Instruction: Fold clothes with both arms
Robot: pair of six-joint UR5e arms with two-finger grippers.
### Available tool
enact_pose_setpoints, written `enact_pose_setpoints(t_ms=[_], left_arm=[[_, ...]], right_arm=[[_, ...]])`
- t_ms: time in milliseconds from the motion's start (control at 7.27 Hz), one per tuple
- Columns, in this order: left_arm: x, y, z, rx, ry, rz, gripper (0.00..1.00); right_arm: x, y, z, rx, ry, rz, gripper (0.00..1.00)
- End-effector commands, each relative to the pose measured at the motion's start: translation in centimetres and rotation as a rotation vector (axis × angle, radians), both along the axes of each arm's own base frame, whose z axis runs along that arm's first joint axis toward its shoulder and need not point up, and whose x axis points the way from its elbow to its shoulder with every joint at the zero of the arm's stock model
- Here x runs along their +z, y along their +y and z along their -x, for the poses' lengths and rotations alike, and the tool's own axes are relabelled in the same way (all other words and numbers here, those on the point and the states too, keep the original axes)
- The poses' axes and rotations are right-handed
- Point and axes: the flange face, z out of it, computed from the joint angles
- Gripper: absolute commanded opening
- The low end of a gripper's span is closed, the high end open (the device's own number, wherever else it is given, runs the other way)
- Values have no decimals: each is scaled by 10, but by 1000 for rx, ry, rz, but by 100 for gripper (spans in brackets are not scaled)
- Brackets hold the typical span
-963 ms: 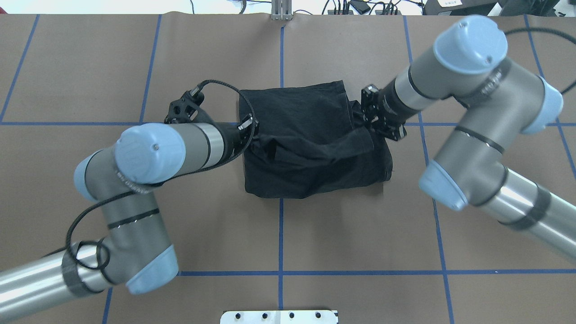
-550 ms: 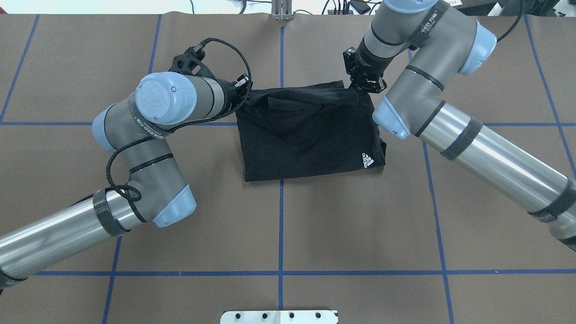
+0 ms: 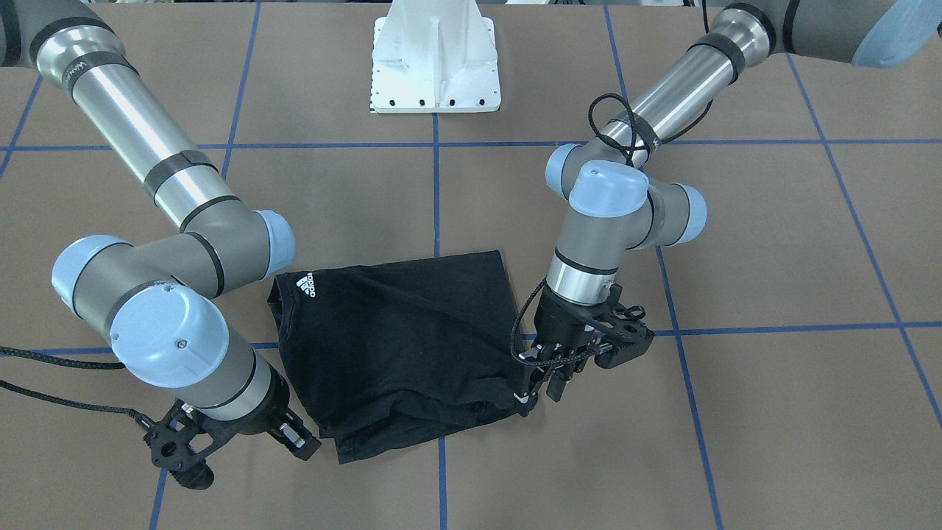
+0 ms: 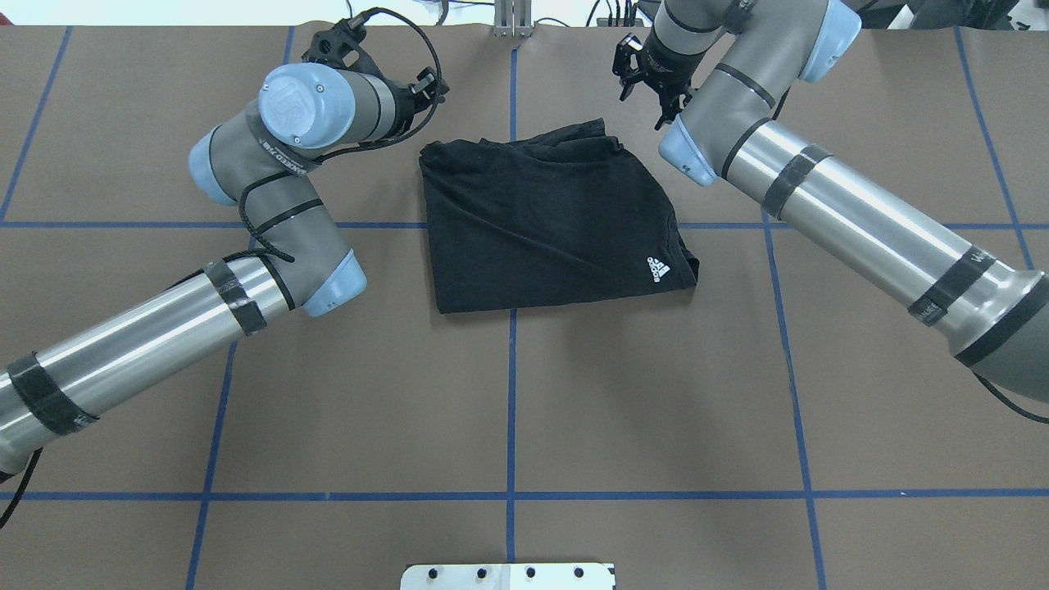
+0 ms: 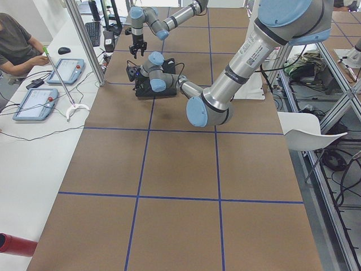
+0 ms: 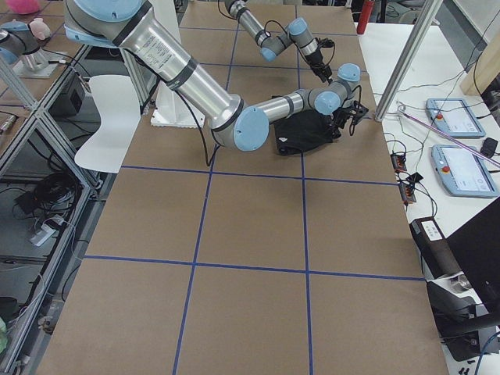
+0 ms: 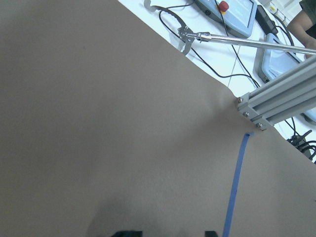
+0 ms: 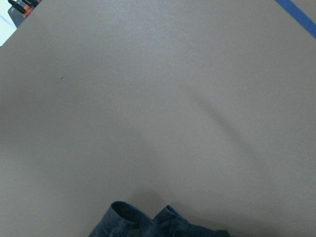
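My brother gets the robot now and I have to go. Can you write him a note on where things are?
Left gripper: open, empty, hanging just off a far corner of the shirt.
Right gripper: open, empty, off the other far corner.
The shirt lies flat on the table, folded into a rough rectangle, white logo up.
Done: folds made, both grippers clear of it.
Left: the far edge looks bunched, so maybe smooth it or fold once more.
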Motion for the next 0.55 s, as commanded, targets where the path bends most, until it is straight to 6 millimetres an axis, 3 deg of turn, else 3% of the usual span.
enact_pose_setpoints(t_ms=[0, 138, 275, 413], left_arm=[[-8, -13, 20, 52, -8, -31, 100], [-23, -10, 38, 129, -11, -92, 100], [9, 12, 70, 185, -81, -175, 100], [46, 50, 106, 256, -198, -314, 100]], right_arm=[[-2, -9, -13, 10, -6, -15, 100], [7, -2, -25, -5, -9, -39, 100], [42, 17, -56, -47, 4, -102, 100], [85, 36, -96, -100, 34, -178, 100]])
